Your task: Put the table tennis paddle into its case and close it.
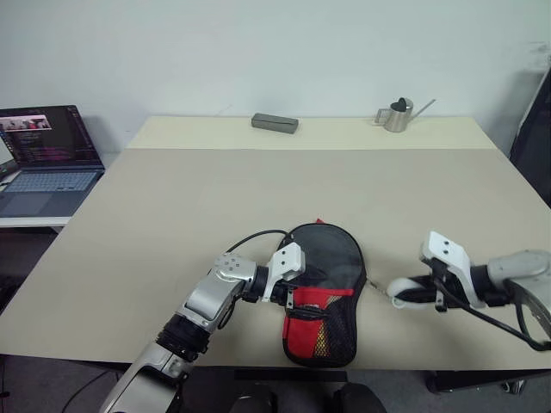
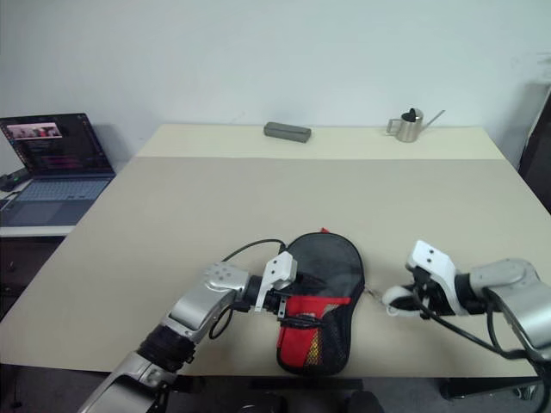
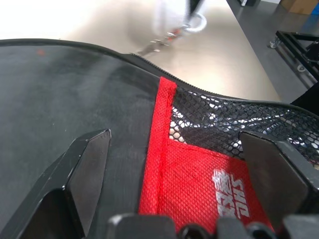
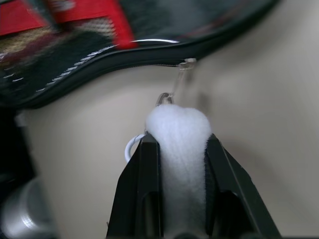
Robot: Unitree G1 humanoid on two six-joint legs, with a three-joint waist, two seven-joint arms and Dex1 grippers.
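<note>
The black fabric case [image 1: 325, 284] lies flat near the table's front edge, mesh side with its red logo panel [image 3: 199, 191] facing up. The paddle is hidden; a red edge shows at the case's far rim. My left gripper [image 1: 289, 292] rests on the case's left side, fingers [image 3: 84, 169] spread wide over the fabric and open. To the right of the case, my right gripper [image 4: 177, 149] is shut on the white fluffy ball charm [image 4: 179, 134], which hangs by a small metal chain from the case's zip edge [image 4: 187, 62].
A laptop [image 1: 47, 159] stands open on a side table at the left. At the table's far edge lie a grey box [image 1: 275, 123] and a small metal watering can [image 1: 398, 115]. The beige table [image 1: 258, 198] stretches wide between them and the case.
</note>
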